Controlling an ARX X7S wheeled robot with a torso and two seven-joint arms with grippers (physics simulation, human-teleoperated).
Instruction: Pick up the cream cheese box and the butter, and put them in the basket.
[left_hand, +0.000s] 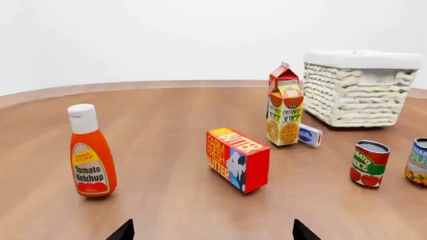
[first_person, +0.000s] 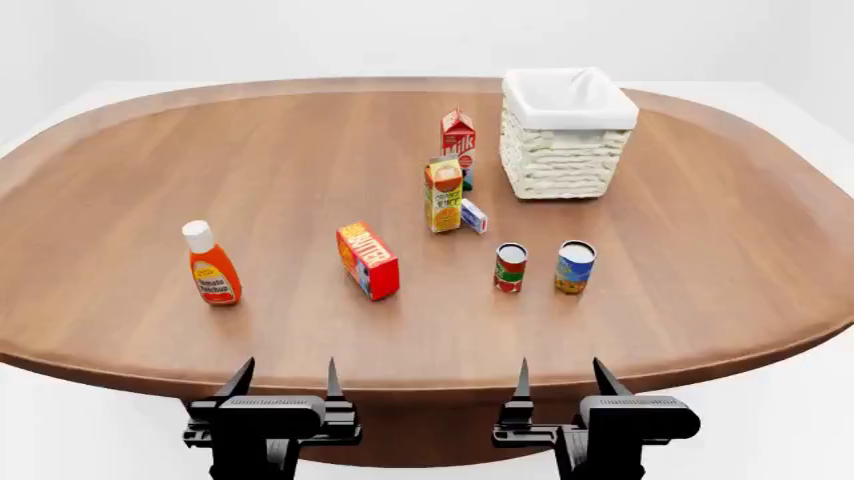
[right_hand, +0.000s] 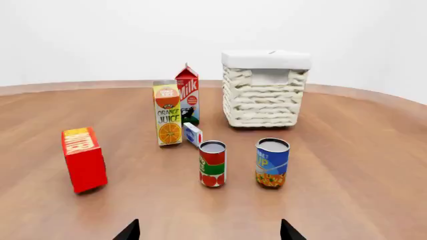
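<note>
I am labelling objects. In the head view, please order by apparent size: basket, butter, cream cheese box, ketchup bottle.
1. basket
2. butter and ketchup bottle: look alike, so unranked
3. cream cheese box

A bare simulated test space was shown rather than a lived-in room. A large oval wooden worktop (first_person: 694, 260) was set against plain white walls and floor, with no furniture or fittings to be seen. Kitchen groceries were laid out on it: a ketchup bottle (first_person: 211, 265), an orange juice carton (first_person: 443, 195), a milk carton (first_person: 458, 136), two cans (first_person: 510, 267) and a white wicker basket (first_person: 566, 150). The flat, even rendering marked it as a simulator's scene.
</note>
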